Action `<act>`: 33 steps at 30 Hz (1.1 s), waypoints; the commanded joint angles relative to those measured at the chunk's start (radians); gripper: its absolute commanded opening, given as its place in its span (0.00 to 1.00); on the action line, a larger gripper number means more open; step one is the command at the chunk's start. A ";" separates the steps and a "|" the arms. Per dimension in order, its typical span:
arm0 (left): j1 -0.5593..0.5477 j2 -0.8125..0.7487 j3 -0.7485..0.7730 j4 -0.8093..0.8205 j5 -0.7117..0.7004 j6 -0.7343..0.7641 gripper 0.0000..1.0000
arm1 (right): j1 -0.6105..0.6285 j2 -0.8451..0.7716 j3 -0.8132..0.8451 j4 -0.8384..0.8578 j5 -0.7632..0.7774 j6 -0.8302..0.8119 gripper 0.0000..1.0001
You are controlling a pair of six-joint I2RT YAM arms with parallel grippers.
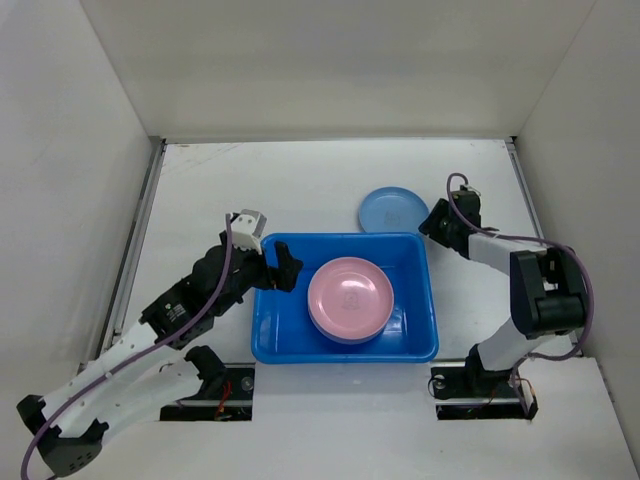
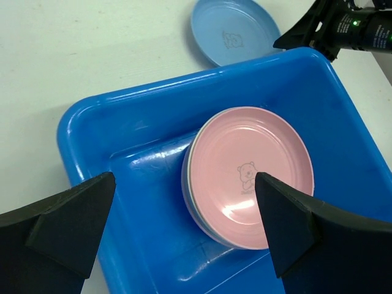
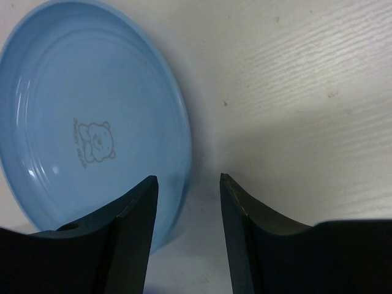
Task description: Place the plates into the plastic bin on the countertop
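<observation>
The step in hand was judged to be the pickup of the last plate outside the bin [image 1: 345,356]: a blue plate [image 1: 393,209] lay flat on the table [image 1: 250,180], just beside the bin's far right corner. The right end effector [image 3: 187,180] was held low at that plate's right edge, its fingers spread and nothing gripped, with the rim seen between them in the wrist view; whether they were down at rim height could not be told. The next move was judged to call for closing on the rim, lifting clear of the bin wall, and carrying the plate over to the stack [image 2: 191,202] inside. That stack, topped by a pink plate [image 1: 349,296], sat right of centre in the bin. The left end effector [image 1: 290,270] was poised over the bin's left side, spread and empty, well apart from the blue plate. Only the bin's far wall was judged to stand in the path.
</observation>
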 commanded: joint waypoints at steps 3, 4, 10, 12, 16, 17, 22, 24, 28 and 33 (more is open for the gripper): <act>0.033 -0.036 0.036 -0.066 -0.018 -0.019 1.00 | -0.004 0.025 0.079 0.055 -0.033 0.003 0.50; 0.036 -0.039 0.038 -0.069 -0.018 -0.019 1.00 | -0.005 0.031 0.088 0.044 -0.036 0.003 0.49; 0.046 -0.042 0.056 -0.087 -0.016 -0.014 1.00 | 0.001 0.079 0.180 -0.086 -0.038 -0.010 0.50; 0.049 -0.043 0.062 -0.095 -0.016 -0.014 1.00 | 0.001 0.093 0.204 -0.132 -0.038 -0.007 0.50; 0.055 -0.051 0.077 -0.119 -0.016 -0.013 1.00 | -0.005 0.097 0.214 -0.175 -0.038 0.006 0.50; 0.058 -0.053 0.084 -0.127 -0.016 -0.010 1.00 | -0.010 0.094 0.211 -0.181 -0.036 0.013 0.50; 0.078 -0.048 0.119 -0.164 -0.012 0.001 1.00 | -0.016 0.100 0.220 -0.235 -0.055 0.019 0.50; 0.087 -0.048 0.131 -0.171 -0.009 0.006 1.00 | -0.017 0.113 0.235 -0.270 -0.055 0.011 0.49; 0.096 -0.047 0.146 -0.181 -0.007 0.007 1.00 | -0.020 0.129 0.270 -0.322 -0.061 -0.003 0.47; 0.098 -0.050 0.156 -0.188 -0.007 0.006 1.00 | -0.014 0.177 0.353 -0.411 -0.073 -0.032 0.46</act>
